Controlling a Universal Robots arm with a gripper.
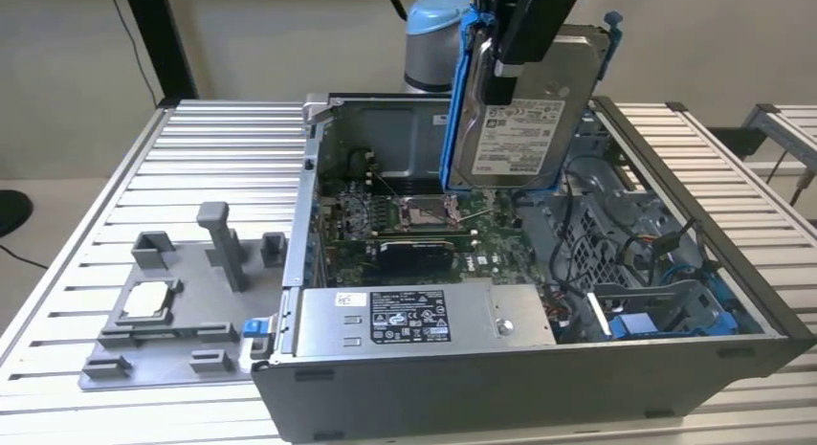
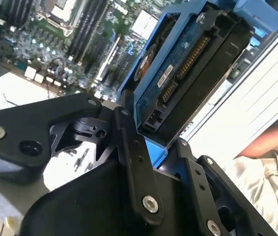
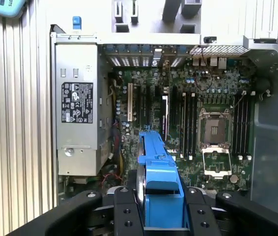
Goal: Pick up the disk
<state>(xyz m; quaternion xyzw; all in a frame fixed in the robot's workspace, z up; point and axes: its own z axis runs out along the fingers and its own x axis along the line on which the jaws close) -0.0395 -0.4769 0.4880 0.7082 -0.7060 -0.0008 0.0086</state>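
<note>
The disk point(image 1: 518, 129), a silver-grey drive with a white label in a blue caddy, hangs upright above the open computer case point(image 1: 715, 354) in the exterior view. My gripper point(image 1: 514, 62) is shut on its upper part, one black finger lying across the labelled face. In the second wrist view the disk point(image 2: 188, 64) shows its blue circuit-board side, clamped between the black fingers point(image 2: 129, 147) of my gripper point(image 2: 151, 127). The first wrist view looks straight down the blue caddy edge of the disk point(image 3: 156, 167), held in my gripper point(image 3: 161, 199) over the motherboard point(image 3: 203, 98).
A large grey box with a black-and-white label point(image 1: 408, 316) sits at the case's front. To the exterior view's left, a grey fixture plate point(image 1: 166, 354) carries a small square silver chip point(image 1: 147, 297). The slatted metal table point(image 1: 205, 148) surrounds the case. A person's arm point(image 2: 271, 140) is beside the table.
</note>
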